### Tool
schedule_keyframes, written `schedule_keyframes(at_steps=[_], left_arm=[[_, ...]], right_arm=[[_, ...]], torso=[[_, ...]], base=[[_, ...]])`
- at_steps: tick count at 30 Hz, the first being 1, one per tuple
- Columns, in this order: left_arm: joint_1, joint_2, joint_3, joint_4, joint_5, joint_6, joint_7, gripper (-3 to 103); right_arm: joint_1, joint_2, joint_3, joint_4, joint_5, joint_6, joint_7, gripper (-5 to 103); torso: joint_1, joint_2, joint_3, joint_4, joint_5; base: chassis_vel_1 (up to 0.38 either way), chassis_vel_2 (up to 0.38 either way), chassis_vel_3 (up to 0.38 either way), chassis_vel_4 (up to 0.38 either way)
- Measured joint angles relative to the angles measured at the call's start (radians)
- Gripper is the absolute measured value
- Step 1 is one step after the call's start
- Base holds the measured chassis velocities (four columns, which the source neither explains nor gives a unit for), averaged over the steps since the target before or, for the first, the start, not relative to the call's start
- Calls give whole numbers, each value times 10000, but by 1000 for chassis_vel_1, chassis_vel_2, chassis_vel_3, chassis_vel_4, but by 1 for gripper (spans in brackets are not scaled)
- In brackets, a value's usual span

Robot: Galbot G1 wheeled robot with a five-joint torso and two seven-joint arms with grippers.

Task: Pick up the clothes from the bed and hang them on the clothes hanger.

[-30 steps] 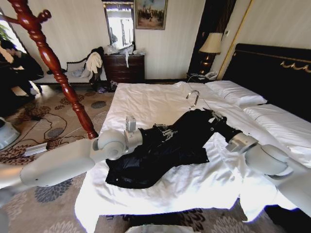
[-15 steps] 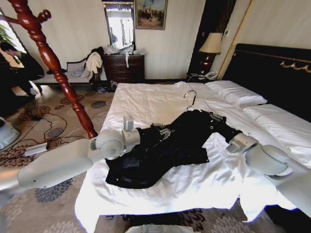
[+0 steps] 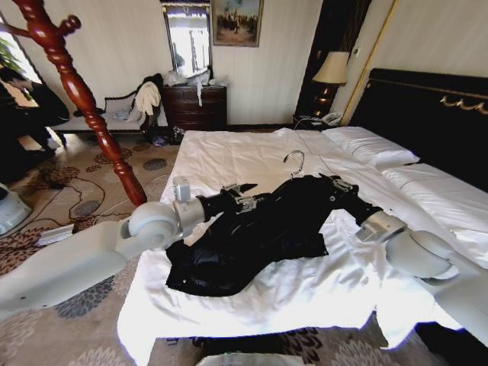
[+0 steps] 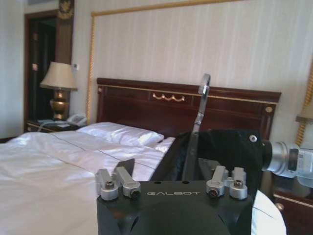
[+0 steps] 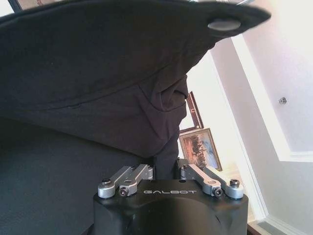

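So the black clothes (image 3: 259, 236) are sprawled mid-bed (image 3: 229, 156), clothes hanger (image 3: 294, 162) hook poking up at 12 o'clock. Left gripper (image 3: 248, 188) sits at their 10 o'clock, fingers spread; right gripper (image 5: 167, 169) at 2 o'clock has its fingers pinching the fabric.

Lit by daylight from the window (image 3: 188, 38) at the left — glaring white on the bed (image 3: 252, 164) sheets, bowed lines at head-view edges, soft wrist views.

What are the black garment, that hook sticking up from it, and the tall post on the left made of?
The garment looks like a soft woven cloth with slight sheen; it folds and drapes. The hook looks like polished metal, silvery and glinting. The post looks like turned, varnished reddish-brown wood.
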Motion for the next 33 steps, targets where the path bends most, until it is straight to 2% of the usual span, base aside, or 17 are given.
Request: schedule_keyframes(at_steps=[3,4,6,8,9,10,12,14,18,22,25,28,33], left_arm=[[481,539,-623,-117,-65,-38,3,92],[481,539,-623,-117,-65,-38,3,92],[1296,988,-1513,-149,-82,-44,40,99],[1950,1232,-2148,-130,-38,-51,67,100],[2797,1420,-2946,-68,55,-58,119,100],[2797,1420,-2946,-68,55,-58,119,100],[3948,1549,-3938,61,217,-62,176,100],[4861,1599,-4521,233,389,-63,187,100],[5577,1547,-4730,646,811,-118,220,100],[5990,1044,-4726,1447,1069,-146,171,100],[5909,538,-4589,2229,1159,-143,161,100],[5742,336,-4446,2701,1216,-116,230,100],[5083,-22,-3596,4013,1854,-77,662,100]], right_arm=[[-48,24,18,8,33,-16,46,19],[-48,24,18,8,33,-16,46,19],[-33,54,18,19,78,-34,73,19],[-11,62,19,20,114,-40,95,19],[-7,62,35,45,177,-39,134,19],[-7,62,35,45,177,-39,134,19],[-19,40,91,116,280,-39,191,19],[-34,16,129,182,332,-25,235,19],[-53,7,179,229,339,23,257,19],[-185,20,245,317,335,61,279,19],[-332,46,310,362,294,98,305,19],[-374,52,339,361,277,120,332,19],[-464,0,351,626,648,-150,423,19]], torso=[[-1,0,0,-1,1],[-1,0,0,-1,1],[0,0,0,0,0],[0,0,0,3,-1],[0,1,0,1,0],[0,1,0,1,0],[0,1,-1,0,2],[-1,1,-1,3,-2],[-1,1,-1,2,-1],[-1,0,0,0,-1],[0,0,0,-1,0],[0,0,0,-2,3],[0,0,1,0,1]], base=[[0,0,0,0],[0,0,0,0],[0,0,0,0],[0,0,0,0],[0,0,0,0],[0,0,0,0],[0,0,0,0],[0,0,0,0],[0,0,0,0],[0,0,0,0],[0,0,0,0],[0,0,0,0],[0,0,0,0]])
